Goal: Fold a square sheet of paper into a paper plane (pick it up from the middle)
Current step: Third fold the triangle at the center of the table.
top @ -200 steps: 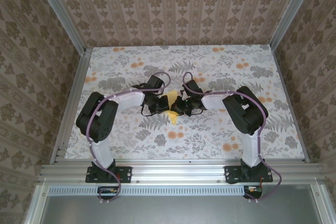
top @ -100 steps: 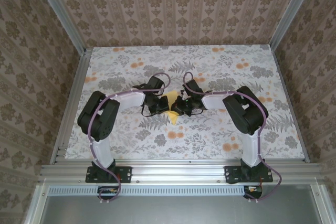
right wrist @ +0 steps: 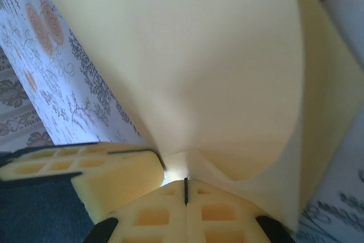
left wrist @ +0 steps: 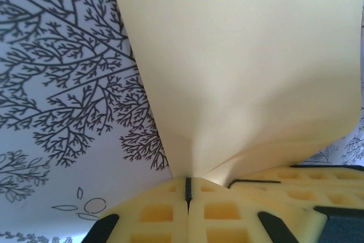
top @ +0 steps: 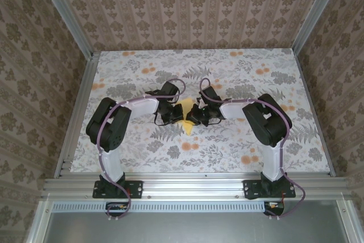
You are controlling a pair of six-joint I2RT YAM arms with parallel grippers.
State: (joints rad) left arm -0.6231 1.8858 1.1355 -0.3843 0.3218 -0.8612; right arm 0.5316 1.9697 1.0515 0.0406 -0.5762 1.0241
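Note:
The square sheet of paper is pale yellow and sits at the table's middle, held between both arms. My left gripper is shut on its left part. In the left wrist view the sheet bulges up out of the closed yellow fingers, the left gripper pinching its edge. My right gripper is shut on the sheet from the other side. In the right wrist view the paper curves away from the closed right gripper, and the left gripper's yellow finger sits close at the left.
The table is covered with a white cloth printed with grey leaves and orange flowers. Patterned walls and aluminium rails close it in on three sides. Both arms' elbows stand out at the table's left and right sides.
The left arm's elbow has shifted slightly to the right. Both grippers stay shut on the sheet at the table's middle.

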